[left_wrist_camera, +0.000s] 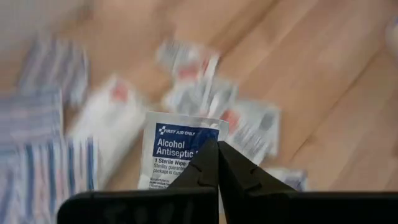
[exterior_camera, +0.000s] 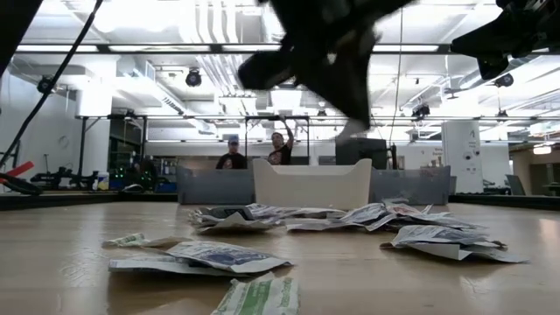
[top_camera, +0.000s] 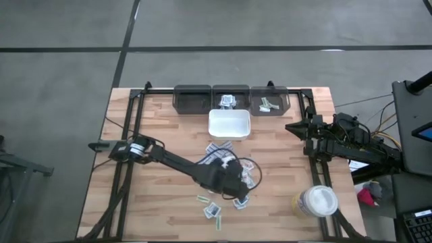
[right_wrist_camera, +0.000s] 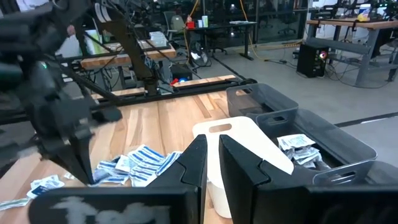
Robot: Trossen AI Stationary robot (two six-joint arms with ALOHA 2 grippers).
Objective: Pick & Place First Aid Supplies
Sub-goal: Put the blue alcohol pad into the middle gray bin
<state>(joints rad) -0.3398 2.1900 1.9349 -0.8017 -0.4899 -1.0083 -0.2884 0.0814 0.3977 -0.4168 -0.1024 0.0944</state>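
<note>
Pale wood-plank tabletop (top_camera: 162, 202) on grey concrete floor. High view: left gripper (top_camera: 237, 183) over scattered small flat first-aid packets (top_camera: 214, 210); right gripper (top_camera: 291, 127) parked at table's edge.

Low view: packets lie before white square tray (exterior_camera: 311, 185); people stand far behind.

Left wrist: fingers pinched onto a blue-labelled alcohol wipe packet (left_wrist_camera: 177, 149).

Right wrist: fingers near closed, holding nothing.

Packets (top_camera: 226, 177) lie scattered before the tray (top_camera: 229, 124), bins (top_camera: 231, 98) behind.
</note>
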